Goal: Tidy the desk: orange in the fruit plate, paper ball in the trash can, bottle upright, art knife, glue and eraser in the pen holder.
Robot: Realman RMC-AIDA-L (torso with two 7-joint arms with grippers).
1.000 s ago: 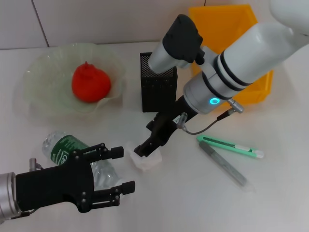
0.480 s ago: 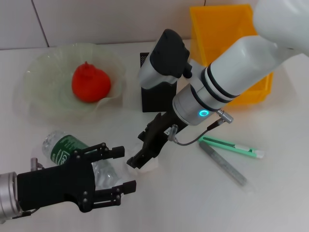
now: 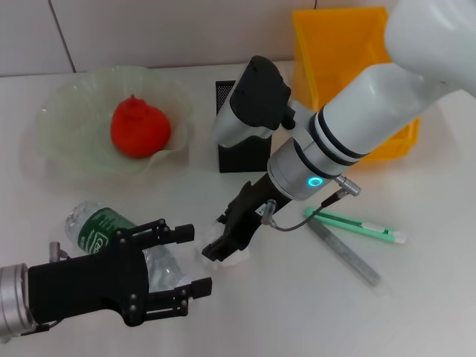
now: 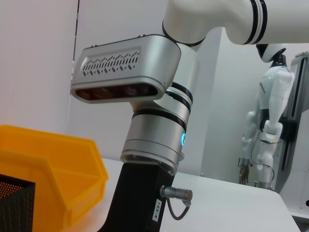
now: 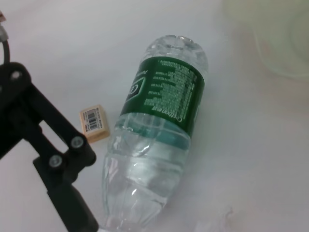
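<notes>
The paper ball (image 3: 225,258) lies on the table, mostly covered by my right gripper (image 3: 223,245), which is down on it. The bottle (image 3: 104,227) lies on its side under my open left gripper (image 3: 190,260); it also shows in the right wrist view (image 5: 159,130). The eraser (image 5: 94,123) lies beside the bottle; it is hidden in the head view. The orange (image 3: 140,128) sits in the fruit plate (image 3: 59,104). The green art knife (image 3: 357,225) and grey glue stick (image 3: 346,253) lie to the right. The pen holder (image 3: 236,155) and the trash can (image 3: 342,44) stand behind.
The right arm's wrist camera (image 3: 256,100) hangs over the pen holder and hides part of it. The left wrist view shows the right arm's wrist (image 4: 154,140), the trash can (image 4: 48,164) and a corner of the pen holder (image 4: 14,203). A tiled wall closes the back.
My right gripper has moved down and to the left onto the paper ball, which has shifted slightly with it. The left gripper has stayed in place.
</notes>
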